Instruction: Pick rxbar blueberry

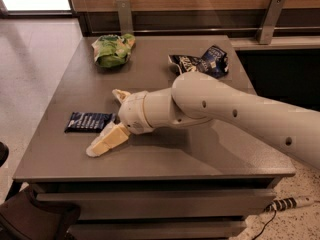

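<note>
Spreads the two cream fingers [107,141] wide, clamped on nothing; points one towards the front-left corner of the bench, low over the top, and the other towards the back edge; places the cream two-finger gripper [105,122] right at the right end of the small flat dark navy-blue bar wrapper with pale lettering, the rxbar blueberry [86,122]; leaves unclear whether either finger touches it.

Finds that bar lying flat on the grey rectangular bench top [165,159], close to the left edge, roughly midway between front and back.

Looks light and thin; probably gives a little under pressure, with a slick wrapper apt to slide on the smooth top rather than lift; sits too low for a grip from the side, so calls for fingers coming down astride the narrow width, near the middle of the length, tips pressed to the bench before closing; risks pinching only the crimped end seal if taken at the tip.

Extends from the right edge as a thick white jointed arm [235,111]; has, well apart from the bar, the crumpled green snack bag [112,49] near the back-left corner and the puffy dark blue chip bag with white lettering [202,62] towards the back-right corner.
</note>
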